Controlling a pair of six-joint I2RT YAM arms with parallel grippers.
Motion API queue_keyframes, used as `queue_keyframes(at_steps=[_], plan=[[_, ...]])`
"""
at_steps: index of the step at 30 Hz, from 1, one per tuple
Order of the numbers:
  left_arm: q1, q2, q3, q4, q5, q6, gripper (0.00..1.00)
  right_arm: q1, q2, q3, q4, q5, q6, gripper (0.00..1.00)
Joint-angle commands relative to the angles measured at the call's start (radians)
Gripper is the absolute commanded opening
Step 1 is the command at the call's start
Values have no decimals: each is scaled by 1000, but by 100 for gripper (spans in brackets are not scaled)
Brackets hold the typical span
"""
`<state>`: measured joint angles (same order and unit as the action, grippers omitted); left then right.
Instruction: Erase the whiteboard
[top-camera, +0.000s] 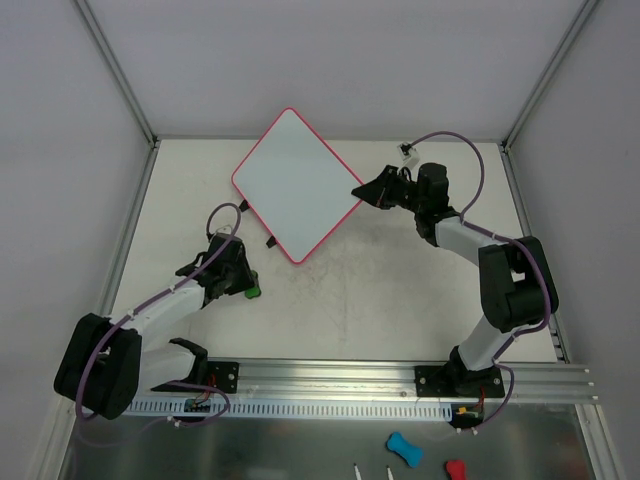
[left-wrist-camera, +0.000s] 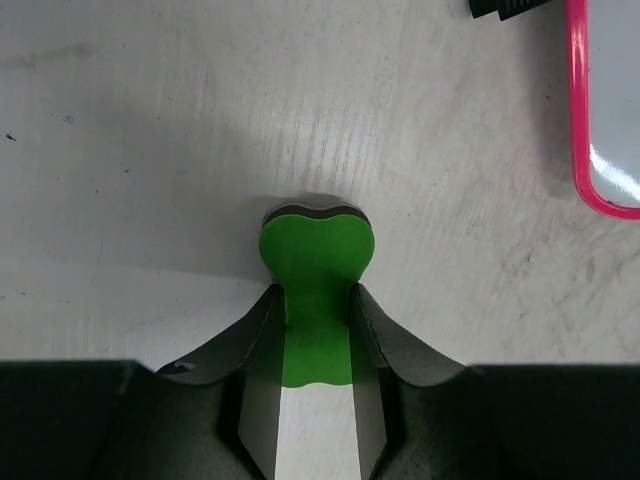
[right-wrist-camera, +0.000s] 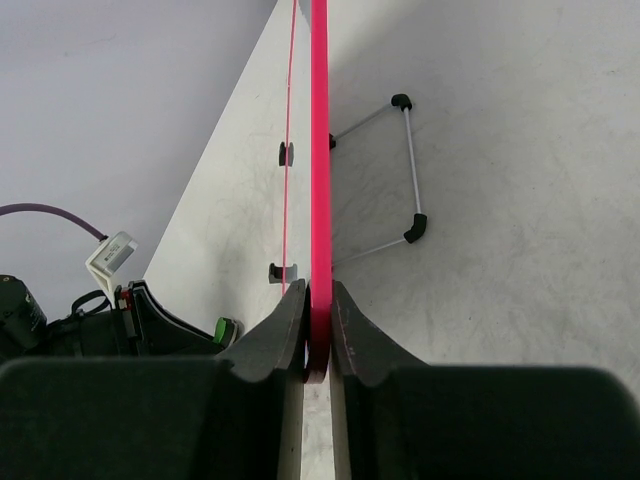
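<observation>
Near whiteboard (top-camera: 296, 183): wire stand (right-wrist-camera: 411, 165), green eraser (left-wrist-camera: 316, 290)

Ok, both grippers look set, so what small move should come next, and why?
Probably lift the left gripper and carry the eraser forward and right onto the whiteboard. The eraser is clamped in that gripper but sits over bare table, short of the board, while the right gripper pinches the board's edge, apparently steadying it.

White whiteboard (top-camera: 296, 182) with pink rim; green eraser (left-wrist-camera: 316, 290).
</observation>
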<state>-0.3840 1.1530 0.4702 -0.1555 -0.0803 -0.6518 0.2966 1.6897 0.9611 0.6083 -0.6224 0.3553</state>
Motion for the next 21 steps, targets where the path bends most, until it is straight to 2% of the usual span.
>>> queue_keyframes(at_steps=[1, 3, 4, 7, 11, 15, 18, 21], plan=[[8, -22, -1, -35, -18, -20, 23, 19, 16, 16, -24, -51, -50, 15], [8, -52, -5, -38, -27, -9, 43, 18, 15, 16, -22, -50, -52, 24], [8, -62, -10, -38, -29, -6, 47, 18, 13, 14, -24, -50, -53, 28], [8, -88, -21, -39, -35, -5, 54, 16, 11, 13, -22, -48, -55, 29], [7, -95, -27, -41, -33, -12, 55, 15, 7, 11, -22, -50, -56, 30], [8, -124, -31, -39, -38, -12, 56, 12, 4, 8, -22, -48, -56, 36], [7, -162, -36, -39, -45, -6, 59, 7, -2, 4, -21, -42, -53, 50], [8, -205, -41, -39, -55, 3, 65, 4, -16, -18, 4, -28, -46, 70]])
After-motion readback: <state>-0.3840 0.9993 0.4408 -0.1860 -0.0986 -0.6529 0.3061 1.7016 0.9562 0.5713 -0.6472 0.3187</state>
